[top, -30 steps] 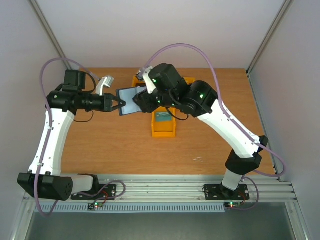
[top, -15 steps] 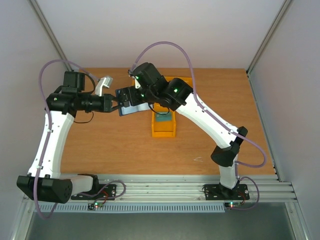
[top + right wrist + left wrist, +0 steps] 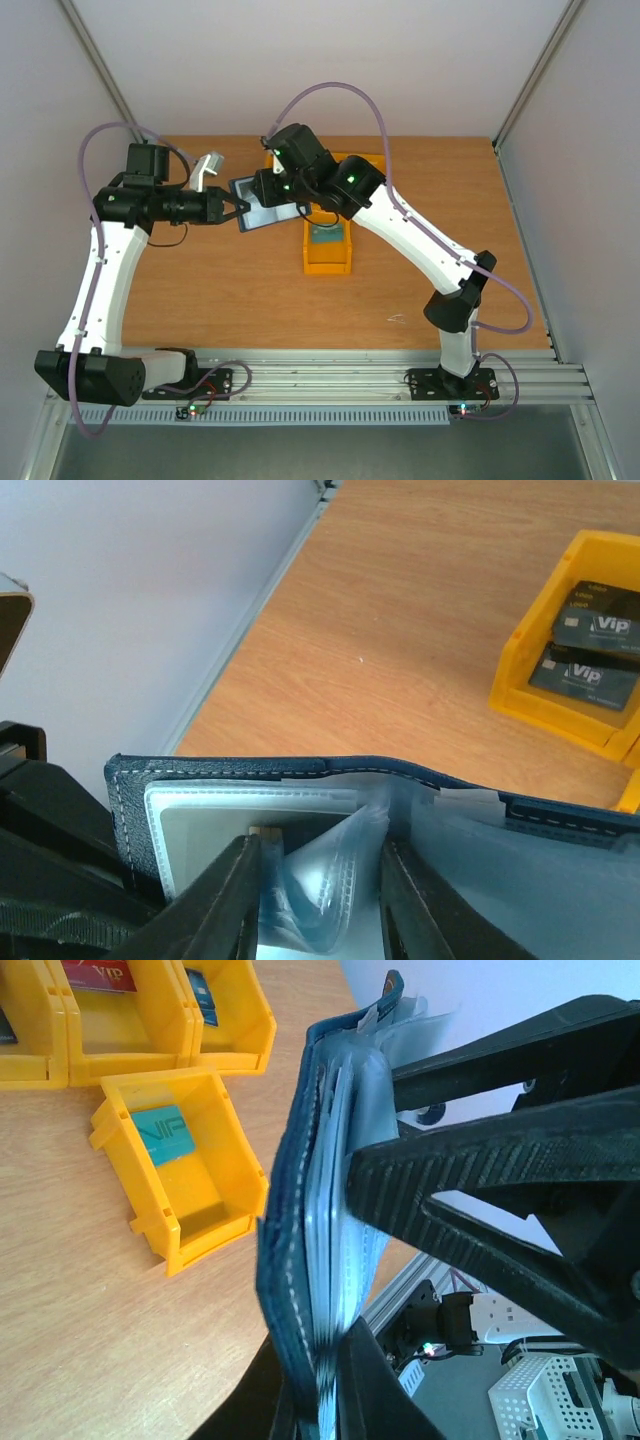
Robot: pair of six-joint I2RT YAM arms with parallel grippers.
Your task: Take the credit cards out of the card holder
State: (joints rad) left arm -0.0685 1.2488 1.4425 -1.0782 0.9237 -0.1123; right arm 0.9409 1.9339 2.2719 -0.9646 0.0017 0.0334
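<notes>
- Top external view: the left arm is raised from its near-left base and bent rightward. The left gripper (image 3: 237,212) is clamped on the left edge of the holder (image 3: 262,212), which is held open above the table (image 3: 200,290).
- The right arm is stretched from the near right toward the far left, with the wrist tipped down. The right gripper (image 3: 275,193) is set on the holder's inner face.
- Left wrist view: the holder is seen edge-on, navy cover on one side, and is pinched at its lower end. The right fingers (image 3: 480,1190) are pressed against its clear sleeves (image 3: 355,1260).
- Right wrist view: the right jaws are held apart, with a crumpled sleeve bulging between them. A pale rectangle (image 3: 220,825) shows beside one finger; whether it is a card cannot be told.
- A teal card (image 3: 165,1135) lies in one yellow bin (image 3: 232,1155), and two dark VIP cards (image 3: 590,650) lie in another.
</notes>
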